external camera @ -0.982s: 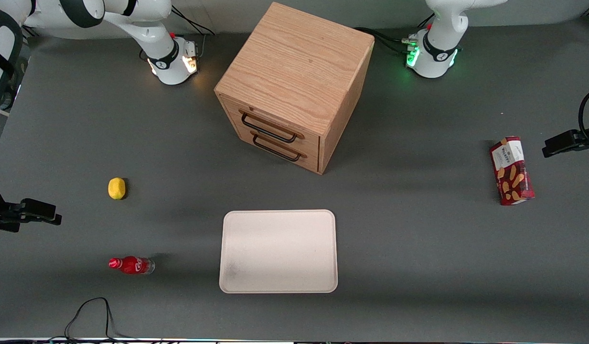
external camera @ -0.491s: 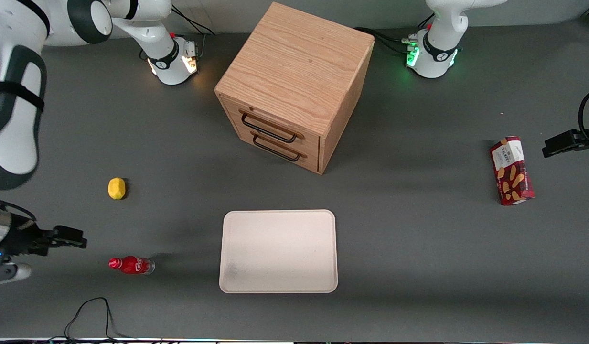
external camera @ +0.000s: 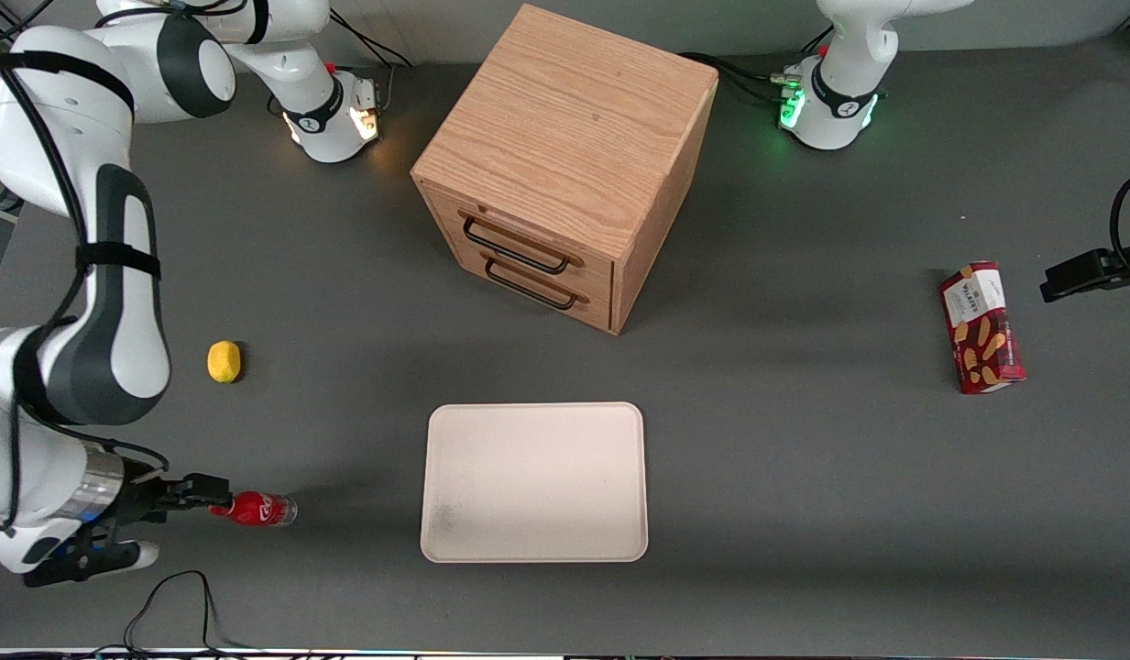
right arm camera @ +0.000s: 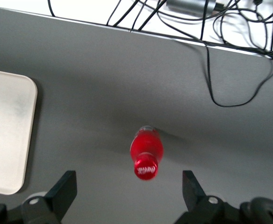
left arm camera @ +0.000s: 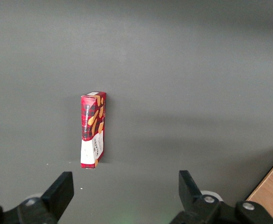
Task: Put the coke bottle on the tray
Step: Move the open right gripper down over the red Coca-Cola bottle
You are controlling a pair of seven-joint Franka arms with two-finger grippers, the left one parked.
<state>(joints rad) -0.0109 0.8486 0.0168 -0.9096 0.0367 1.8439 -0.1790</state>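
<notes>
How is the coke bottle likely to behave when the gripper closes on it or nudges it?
The coke bottle stands upright on the table, so it would probably tip over if nudged. It looks small, likely light, and its smooth surface may slip. The gripper is open above it, fingers wide of the cap.

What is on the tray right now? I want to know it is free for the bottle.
Nothing lies on the tray; its whole surface shows. The coke bottle stands on the table beside it, with the open gripper above its cap.
</notes>
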